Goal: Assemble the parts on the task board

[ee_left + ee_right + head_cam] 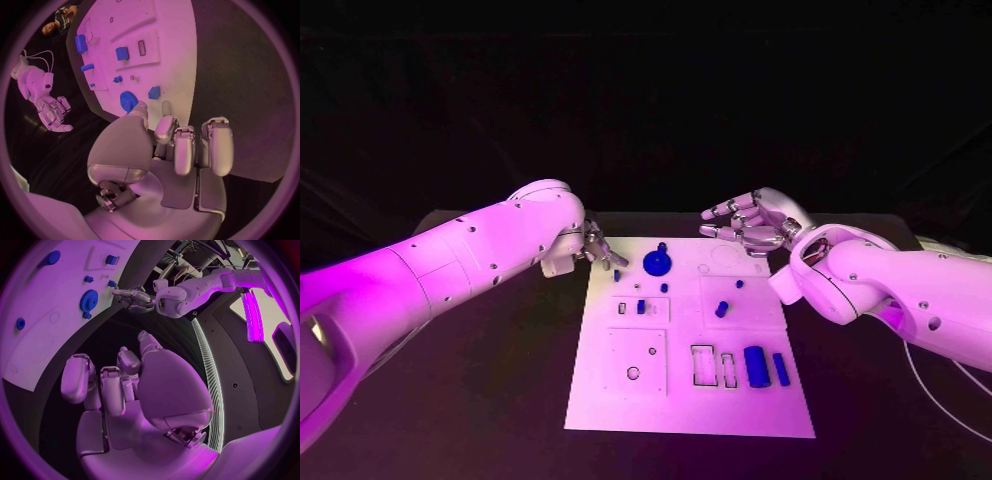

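Nearest the head camera, the white task board (689, 400) lies lengthwise on the black bench (488, 400), and the places below are given relative to this board. On its near right part a large blue cylinder (756, 366) lies beside a slimmer blue bar (780, 369), with two empty rectangular slots just to their left. Toward the board's middle sits a small blue peg (721, 309), and left of it a small blue block (640, 307) stands in a raised square panel. At the board's far end, left of centre, a blue gear (656, 264) lies flat, with a tiny blue piece (664, 287) just nearer than it and another small blue part (617, 274) close to the far left edge. The left hand (586, 246) hovers at the board's far left corner; its fingers (185, 150) are curled loosely, a little apart, and hold nothing, their tips over the board's edge near the gear. The right hand (751, 224) is raised just beyond the board's far right corner, over the bench; its fingers (106, 385) are bent inward but separated, and nothing is in them. The two hands stand well apart, neither touching any part.
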Tool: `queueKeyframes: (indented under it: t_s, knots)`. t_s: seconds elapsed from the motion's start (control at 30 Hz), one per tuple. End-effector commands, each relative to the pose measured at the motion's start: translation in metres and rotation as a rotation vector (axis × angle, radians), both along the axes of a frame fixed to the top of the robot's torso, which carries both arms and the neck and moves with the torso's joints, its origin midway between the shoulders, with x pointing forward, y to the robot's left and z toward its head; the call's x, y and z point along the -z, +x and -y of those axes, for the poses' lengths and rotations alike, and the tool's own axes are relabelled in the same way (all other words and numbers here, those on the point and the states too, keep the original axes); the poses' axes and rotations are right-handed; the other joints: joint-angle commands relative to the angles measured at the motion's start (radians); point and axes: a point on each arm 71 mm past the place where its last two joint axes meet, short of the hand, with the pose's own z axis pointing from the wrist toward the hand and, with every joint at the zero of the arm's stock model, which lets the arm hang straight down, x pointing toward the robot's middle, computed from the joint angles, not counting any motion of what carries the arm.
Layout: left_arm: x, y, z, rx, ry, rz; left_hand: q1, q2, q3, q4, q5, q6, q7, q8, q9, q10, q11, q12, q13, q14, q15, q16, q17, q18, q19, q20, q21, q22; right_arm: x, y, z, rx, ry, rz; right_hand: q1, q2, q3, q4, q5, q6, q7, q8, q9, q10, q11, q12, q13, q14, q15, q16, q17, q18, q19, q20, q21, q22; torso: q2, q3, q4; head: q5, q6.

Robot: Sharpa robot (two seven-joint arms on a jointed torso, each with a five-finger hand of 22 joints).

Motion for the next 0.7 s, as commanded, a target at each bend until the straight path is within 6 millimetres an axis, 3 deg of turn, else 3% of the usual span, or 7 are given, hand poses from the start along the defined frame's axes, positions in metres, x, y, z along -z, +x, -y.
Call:
queueKeyframes:
  t_s: [0.03, 0.17, 0.7]
  knots:
    - [0.0028, -0.0021, 0.0055, 0.035, -0.022, -0.031, 0.009, 0.001, -0.006, -0.002, 0.002, 0.009, -0.001, 0.003, -0.001, 0.007, -0.002, 0.007, 0.002, 0.105, 0.003, 0.003, 0.263, 0.002, 0.035, 0.005, 0.008, 0.143, 0.0006, -0.0004, -0.0015, -0.015, -0.005, -0.004, -0.005, 0.005, -0.007, 0.001, 0.003, 0.006, -0.003, 0.002, 0.001, 0.001, -0.004, -0.002, -0.001, 0.071, -0.004, -0.003, 0.126, 0.018, -0.006, 0.0, -0.007, -0.001, -0.001, 0.0004, 0.0009, -0.002, -0.002]
    - [0.0039, -0.0027, 0.0071, 0.035, -0.028, -0.034, 0.012, 0.003, -0.007, -0.002, 0.002, 0.016, -0.004, 0.005, -0.002, 0.01, -0.004, 0.01, 0.005, 0.105, 0.002, 0.003, 0.263, 0.001, 0.037, 0.004, 0.01, 0.146, 0.0008, -0.0002, -0.0015, -0.015, -0.006, -0.005, -0.005, 0.005, -0.007, 0.001, 0.003, 0.006, -0.003, 0.002, 0.001, 0.001, -0.004, -0.002, -0.001, 0.071, -0.004, -0.003, 0.126, 0.018, -0.006, 0.0, -0.007, -0.001, -0.002, 0.0017, 0.0019, -0.002, -0.003]
    - [0.0051, -0.0037, 0.0077, 0.041, -0.023, -0.046, 0.069, 0.02, 0.01, -0.016, 0.004, 0.041, -0.016, 0.021, 0.008, 0.018, -0.015, 0.014, 0.009, 0.105, -0.008, 0.003, 0.263, 0.0, 0.041, -0.005, 0.014, 0.153, 0.0013, 0.0007, -0.0023, -0.017, -0.007, -0.007, -0.004, 0.007, -0.007, 0.001, 0.004, 0.007, -0.003, 0.002, 0.001, 0.003, -0.005, 0.001, 0.0, 0.071, -0.004, -0.004, 0.126, 0.018, -0.006, 0.0, -0.007, -0.001, -0.002, 0.001, 0.0014, -0.001, -0.005]
